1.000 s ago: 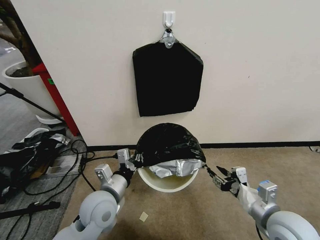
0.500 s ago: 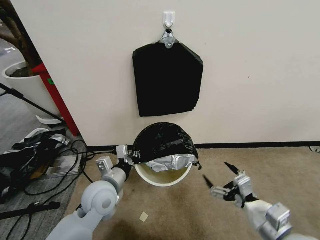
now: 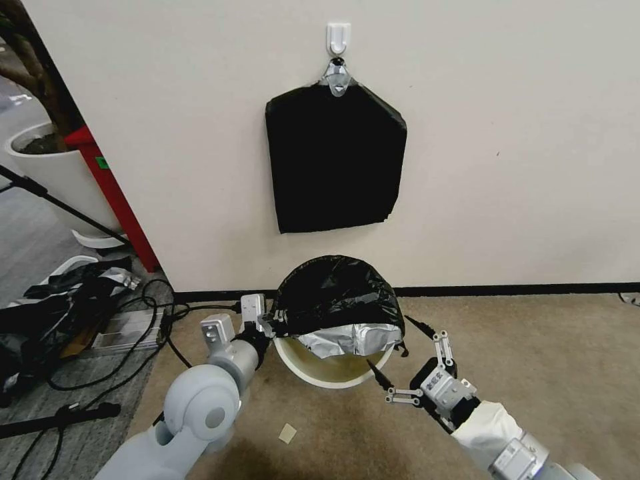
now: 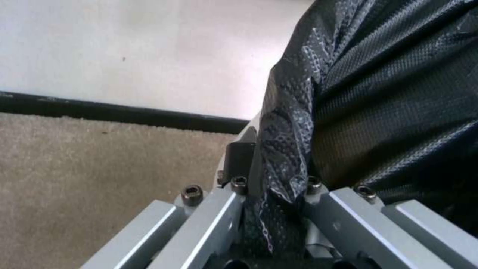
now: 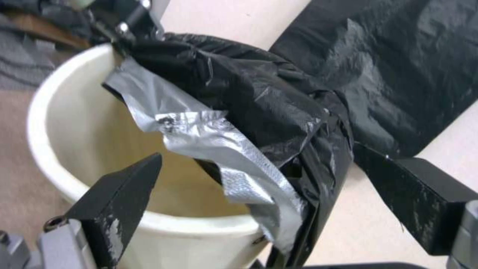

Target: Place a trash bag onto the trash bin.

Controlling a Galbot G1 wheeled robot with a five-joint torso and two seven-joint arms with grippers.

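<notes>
One trash bag (image 3: 335, 297) draped over the far rim of one trash bin (image 3: 330, 373) standing on carpet against the wall, near half of the mouth uncovered. Left tool (image 3: 268, 325) at the bin's left rim, clamped on a fold of bag film. Right tool (image 3: 393, 357) spread wide just off the bin's right-front edge, touching nothing, open carpet around it.
</notes>
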